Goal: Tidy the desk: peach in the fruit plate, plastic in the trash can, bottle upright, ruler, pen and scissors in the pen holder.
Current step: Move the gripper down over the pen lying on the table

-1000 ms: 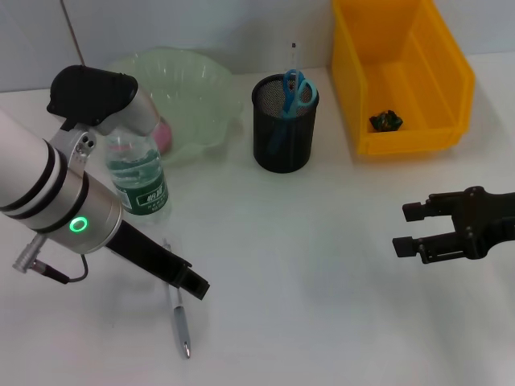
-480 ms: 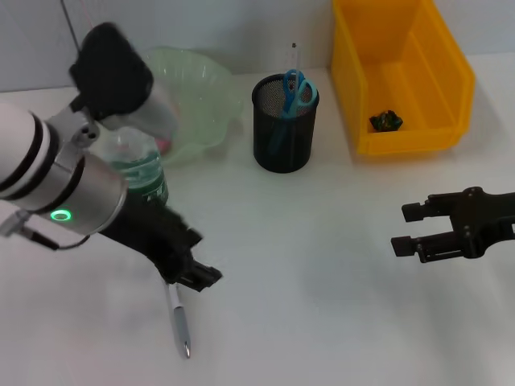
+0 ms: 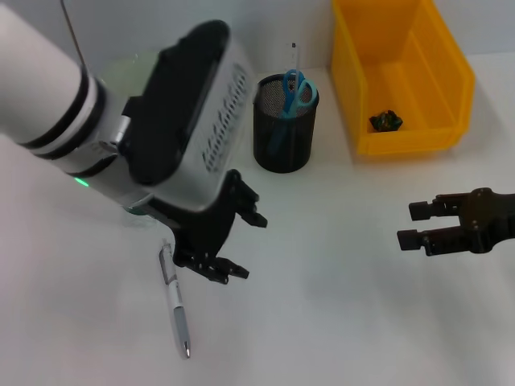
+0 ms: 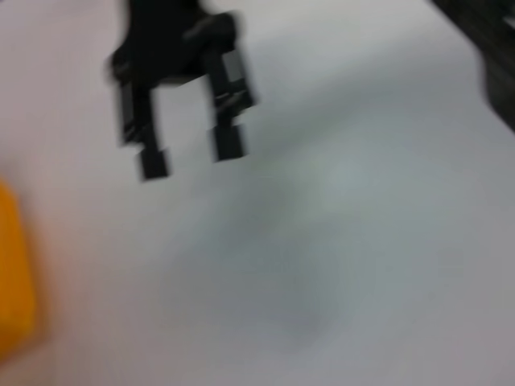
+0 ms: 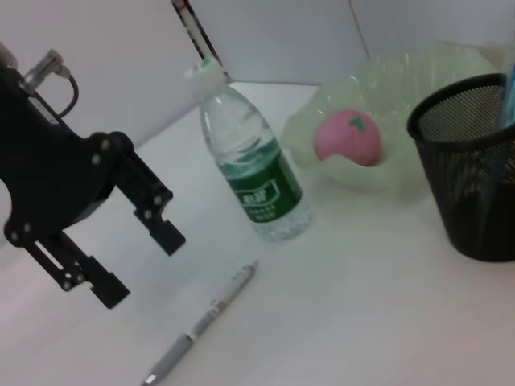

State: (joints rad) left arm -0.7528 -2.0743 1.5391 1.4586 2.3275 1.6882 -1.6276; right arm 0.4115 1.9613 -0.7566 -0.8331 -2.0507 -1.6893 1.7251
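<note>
Now my left end effector (image 3: 228,237), open and empty, hovers beside the pen (image 3: 175,300) on the counter (image 3: 322,322); next I must lower and grip it.

White banded arm (image 3: 48,96), green light, black end effectors

White work surface against a pale wall.
The desk (image 3: 322,322) is a plain white flat tabletop, evenly lit with soft shadows. Behind its far edge stands a light grey wall (image 3: 265,32).
</note>
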